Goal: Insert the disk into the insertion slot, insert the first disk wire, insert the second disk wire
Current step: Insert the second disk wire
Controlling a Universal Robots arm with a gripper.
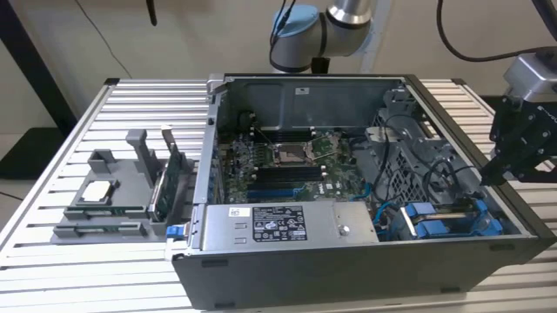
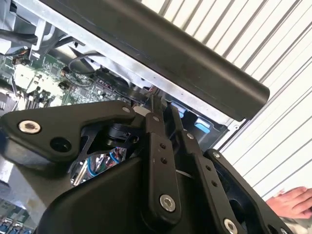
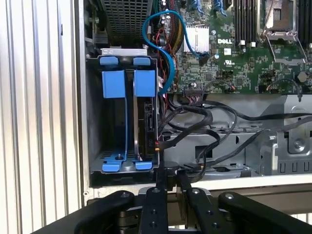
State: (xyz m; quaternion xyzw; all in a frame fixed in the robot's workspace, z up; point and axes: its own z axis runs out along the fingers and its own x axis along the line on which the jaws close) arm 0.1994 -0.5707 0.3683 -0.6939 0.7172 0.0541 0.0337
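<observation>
The first wrist view shows the fingers (image 3: 160, 191) pinched narrow near the seated disk (image 3: 145, 123); the second wrist view catches a person's hand (image 2: 292, 201).

Black cable tangle (image 3: 195, 108) just beside the blue-framed disk (image 3: 146, 122)

Slatted metal table (image 1: 87, 274) spanning the frame, open black computer case (image 1: 348, 277) lying on it across the centre and the exterior view's right, grey parts holder (image 1: 96, 231) at the exterior view's left, just beside the case
</observation>
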